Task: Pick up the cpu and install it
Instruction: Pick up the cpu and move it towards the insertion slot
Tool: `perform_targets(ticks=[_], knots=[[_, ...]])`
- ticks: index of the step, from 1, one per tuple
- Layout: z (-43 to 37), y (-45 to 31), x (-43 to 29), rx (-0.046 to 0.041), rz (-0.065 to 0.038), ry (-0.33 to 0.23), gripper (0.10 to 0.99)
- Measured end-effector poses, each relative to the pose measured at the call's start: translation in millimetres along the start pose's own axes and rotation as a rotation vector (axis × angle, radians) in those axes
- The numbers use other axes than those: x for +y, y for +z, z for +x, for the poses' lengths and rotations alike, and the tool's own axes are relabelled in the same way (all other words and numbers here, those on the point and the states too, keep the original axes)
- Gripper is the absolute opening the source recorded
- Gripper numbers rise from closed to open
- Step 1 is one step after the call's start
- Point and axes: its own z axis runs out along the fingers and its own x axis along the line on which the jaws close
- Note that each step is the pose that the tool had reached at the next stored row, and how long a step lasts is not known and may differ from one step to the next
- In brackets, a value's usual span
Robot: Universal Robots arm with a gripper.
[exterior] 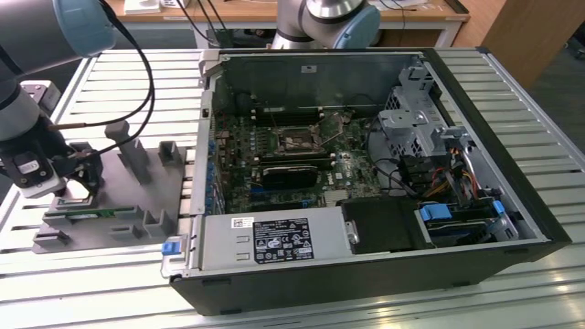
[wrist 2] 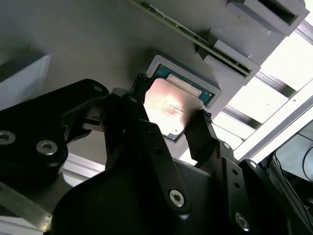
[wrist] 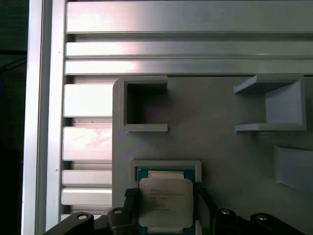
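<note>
Jaws tight on partly hidden cpu [wrist 2: 168, 105]

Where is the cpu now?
The cpu sits in a framed recess of the grey fixture plate, beneath the gripper, on the exterior view's left of the computer case.

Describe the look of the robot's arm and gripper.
The arm is silver-grey tubing with pale blue joint caps. Black cables loop beside it. The gripper is black, built of angular linked plates fastened with silver screws.
</note>
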Motion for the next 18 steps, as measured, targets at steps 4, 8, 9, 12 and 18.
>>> perform_targets(ticks=[4, 8, 9, 12, 18], knots=[[1.0, 0.1, 0.8, -0.0006, 0.000, 0.000, 0.596], [1.2, 0.1, 2.1, -0.0005, 0.000, 0.000, 0.596], [1.2, 0.2, 2.6, -0.0006, 0.000, 0.000, 0.596], [1.2, 0.3, 3.5, -0.0006, 0.000, 0.000, 0.596], [1.2, 0.3, 4.2, -0.0005, 0.000, 0.000, 0.596]])
